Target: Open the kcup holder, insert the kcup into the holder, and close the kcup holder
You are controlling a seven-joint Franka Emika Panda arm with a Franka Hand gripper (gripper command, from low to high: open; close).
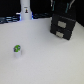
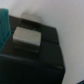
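Note:
The kcup holder (image 1: 62,26) is a black box with two grey front patches, standing at the back on the exterior view's right. Its drawer looks shut. The kcup (image 1: 17,49), a small pale pod with a green top, stands alone on the white table (image 1: 45,60) toward the exterior view's left, far from the holder. My gripper (image 1: 62,10) hangs dark and blurred just above the holder. In the wrist view the black holder (image 2: 45,55) fills the left and lower part of the frame. Two grey patches (image 2: 27,38) show on it with a gap between them, and the gripper (image 2: 29,28) holds nothing.
A white bottle-like post (image 1: 25,11) stands at the back toward the exterior view's left. Dark clutter lines the table's far edge. A teal object (image 2: 4,30) shows at the wrist view's edge.

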